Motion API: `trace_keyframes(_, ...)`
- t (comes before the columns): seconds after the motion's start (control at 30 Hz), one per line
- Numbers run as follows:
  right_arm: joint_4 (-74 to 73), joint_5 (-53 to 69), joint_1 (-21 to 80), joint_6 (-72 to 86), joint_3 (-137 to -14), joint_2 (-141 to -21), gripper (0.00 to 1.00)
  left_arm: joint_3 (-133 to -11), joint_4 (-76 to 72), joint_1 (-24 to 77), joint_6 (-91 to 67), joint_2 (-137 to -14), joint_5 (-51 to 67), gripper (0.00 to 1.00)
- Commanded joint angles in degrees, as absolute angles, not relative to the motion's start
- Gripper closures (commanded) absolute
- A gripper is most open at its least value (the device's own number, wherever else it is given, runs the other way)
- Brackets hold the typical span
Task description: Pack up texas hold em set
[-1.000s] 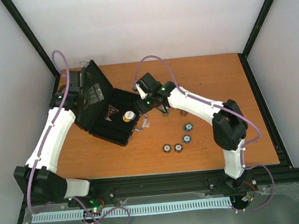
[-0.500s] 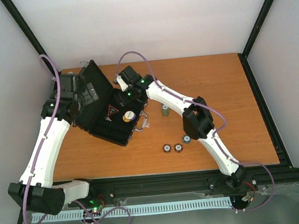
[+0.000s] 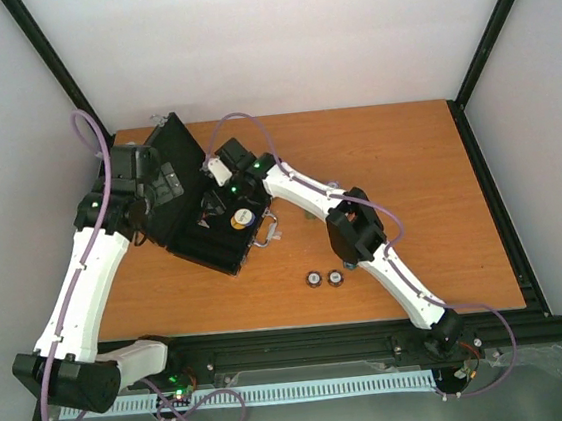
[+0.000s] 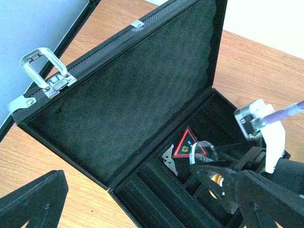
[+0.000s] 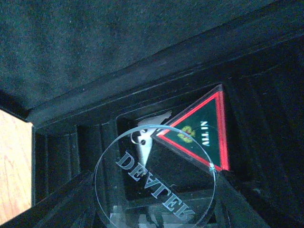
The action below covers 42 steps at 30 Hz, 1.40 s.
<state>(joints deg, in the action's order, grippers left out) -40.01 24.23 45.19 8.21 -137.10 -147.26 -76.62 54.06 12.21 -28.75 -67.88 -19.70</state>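
Right tool (image 5: 154,211) grips clear DEALER disc (image 5: 154,175) over case (image 3: 200,245) tray, 7 o'clock of triangular token (image 5: 199,128), probably for stowing. Left tool (image 3: 154,180) wide, empty, beside raised lid (image 4: 118,95).

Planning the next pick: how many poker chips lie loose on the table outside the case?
At least 3: left chip and right chip, side by side near the front of the table, and a blue one partly hidden by the right arm, which may hide others.

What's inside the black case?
Inside the black case sit a red-edged triangular token and a round white disc. The right pincer holds a clear dealer disc above the token. Its arm and that disc cover some slots, so what lies there cannot be seen.
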Motion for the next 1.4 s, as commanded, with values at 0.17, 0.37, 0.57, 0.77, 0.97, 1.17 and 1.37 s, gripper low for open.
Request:
trace_keyframes(0.17,-36.2,29.2,46.3,9.9,-140.2,-150.7,0.41,-76.5,54.2,12.1,-29.6,-68.9,-18.5,0.00)
trace_keyframes(0.37,-35.2,28.9,46.3,11.1,-140.5,-152.2,0.41,-75.7,54.0,12.0,-29.9,-69.2,-17.6,0.00)
trace_keyframes(0.57,-34.7,27.8,46.2,12.6,-141.4,-154.0,0.30,-75.1,53.9,12.1,-29.2,-69.2,-17.3,0.00)
trace_keyframes(0.77,-35.9,26.4,46.1,11.7,-141.3,-153.9,0.22,-75.0,53.8,12.1,-28.7,-69.7,-17.1,0.00)
trace_keyframes(0.97,-36.8,24.8,46.1,10.5,-141.2,-151.7,0.21,-74.7,53.4,12.0,-28.6,-69.8,-16.0,0.00)
trace_keyframes(1.17,-39.8,20.3,45.7,8.1,-139.5,-145.5,0.12,-75.1,52.9,12.0,-29.0,-70.7,-15.2,0.00)
trace_keyframes(1.37,-43.1,12.4,44.7,6.9,-136.3,-139.0,0.00,-77.4,53.2,12.0,-27.8,-72.0,-14.9,0.00)
